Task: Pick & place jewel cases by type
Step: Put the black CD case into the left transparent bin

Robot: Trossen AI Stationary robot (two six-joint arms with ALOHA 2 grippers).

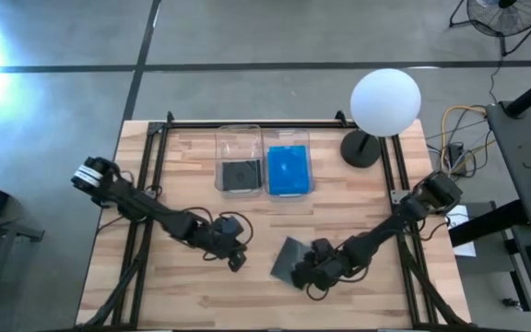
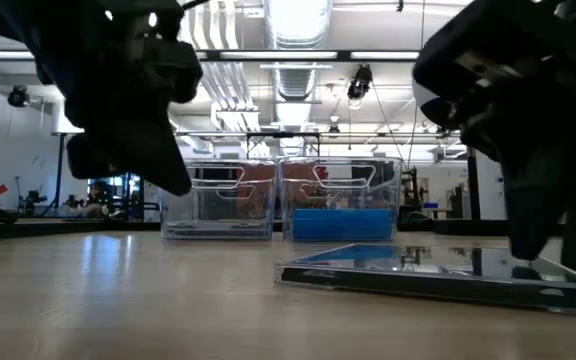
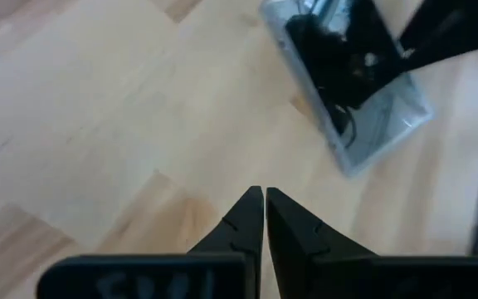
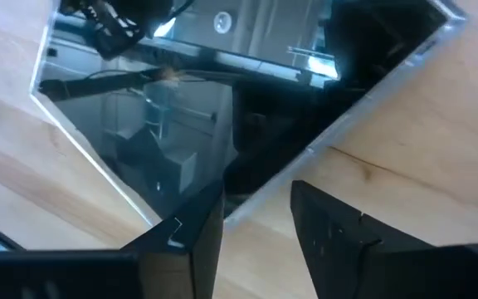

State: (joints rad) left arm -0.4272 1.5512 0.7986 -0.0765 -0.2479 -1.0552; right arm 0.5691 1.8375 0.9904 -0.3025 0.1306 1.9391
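One dark jewel case (image 1: 287,258) lies flat on the table near its near edge; it also shows in the low view (image 2: 418,272) and in the left wrist view (image 3: 351,79). My right gripper (image 1: 308,270) is open and low over the case's near-right corner (image 4: 231,203). One finger (image 4: 185,237) is above the lid, the other (image 4: 338,232) above bare wood. My left gripper (image 3: 264,199) is shut and hovers over bare table left of the case (image 1: 235,255). Another dark case (image 1: 238,172) lies in the left clear bin, and blue cases (image 1: 289,171) lie in the right bin. My right gripper comes at the dark case's corner (image 4: 231,203) slanting from above with its fingers apart. I cannot tell whether either finger touches the case. The case stays flat on the table.
Two clear bins (image 1: 239,136) (image 1: 287,136) stand side by side at the table's far middle. A lamp with a white globe (image 1: 385,100) stands at the far right corner. Bare wood lies between the bins and the grippers and along the near edge.
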